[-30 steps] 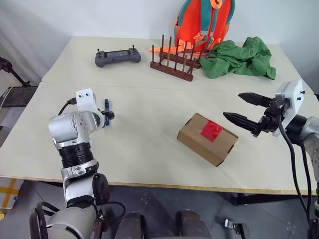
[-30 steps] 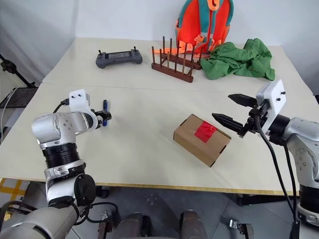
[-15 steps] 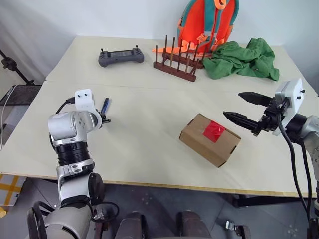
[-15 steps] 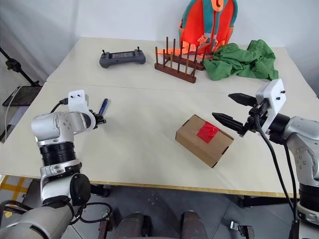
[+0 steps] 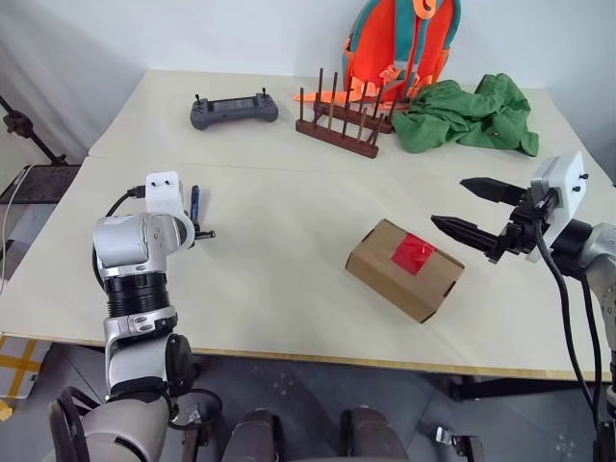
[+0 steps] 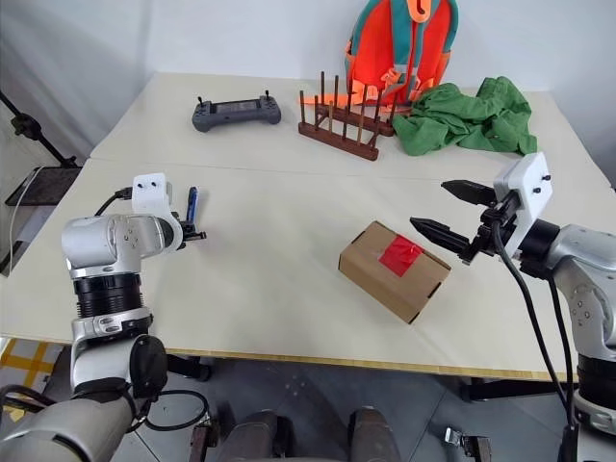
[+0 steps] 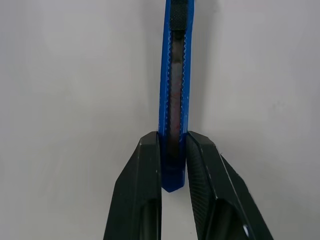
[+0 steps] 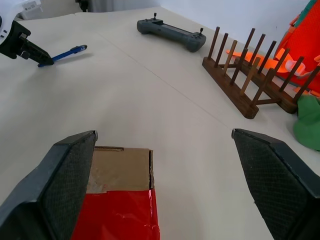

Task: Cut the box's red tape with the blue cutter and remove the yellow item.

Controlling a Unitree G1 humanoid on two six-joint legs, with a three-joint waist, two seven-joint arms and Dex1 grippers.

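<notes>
Pinching the blue cutter (image 7: 174, 100) at its near end, L gripper (image 7: 173, 165) sat mid-left of frame w/ box (image 5: 402, 269) & red tape (image 5: 411, 255) center-right, R gripper (image 5: 466, 209) spread wide just beyond it.

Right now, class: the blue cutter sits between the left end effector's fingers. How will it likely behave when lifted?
The cutter looks slim and rigid, so it probably stays straight. Only its butt end sits in the left end effector, so it may pivot or droop. Its ridged slider might limit slipping.
</notes>
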